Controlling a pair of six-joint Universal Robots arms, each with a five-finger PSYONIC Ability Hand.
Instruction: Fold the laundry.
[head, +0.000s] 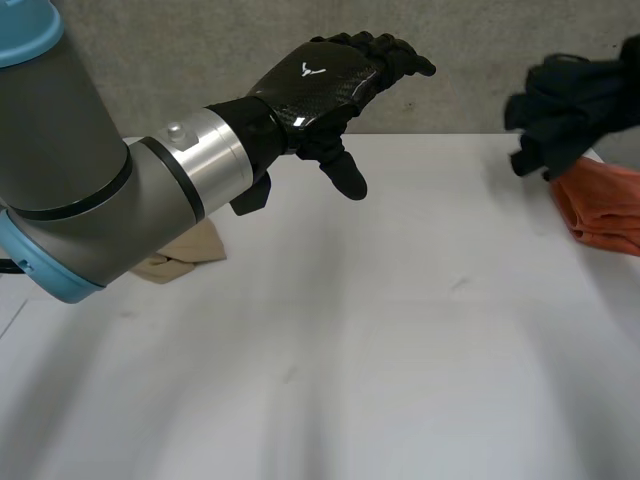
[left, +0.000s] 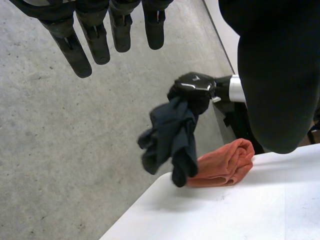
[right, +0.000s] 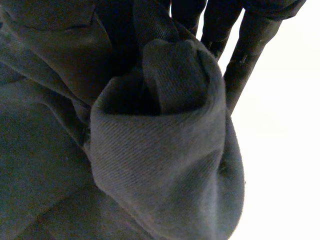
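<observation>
In the head view the white counter (head: 400, 350) carries a beige cloth (head: 190, 255) at its left side, half hidden beneath the bulky left arm (head: 90, 200), and a folded orange cloth (head: 605, 210) at the right edge. A bunched dark garment (head: 572, 115) hangs in the air just above the orange cloth and covers part of it. The left hand (head: 320, 85) is raised over the far edge of the counter, its fingers stretched out and slightly spread, the thumb pointing down, holding nothing and touching nothing. In the left wrist view the grey concrete floor (left: 60, 150) lies beyond the counter's corner, where the orange cloth (left: 222, 165) sits rolled up. The left hand's straight fingers (left: 80, 47) are apart from one another, and its broad thumb (left: 277, 80) blocks part of the scene on the counter's side. Past them the right hand (left: 196, 86) is closed on the top of the dark garment (left: 172, 140), which dangles in loose folds, its lowest fold hanging in front of the counter's edge just beside the orange cloth. In the right wrist view the dark garment (right: 165, 150) is bunched thick against the palm and hides most of the right hand; the fingers (right: 250, 50) run down behind a rolled fold of the fabric, with the pale counter behind them.
</observation>
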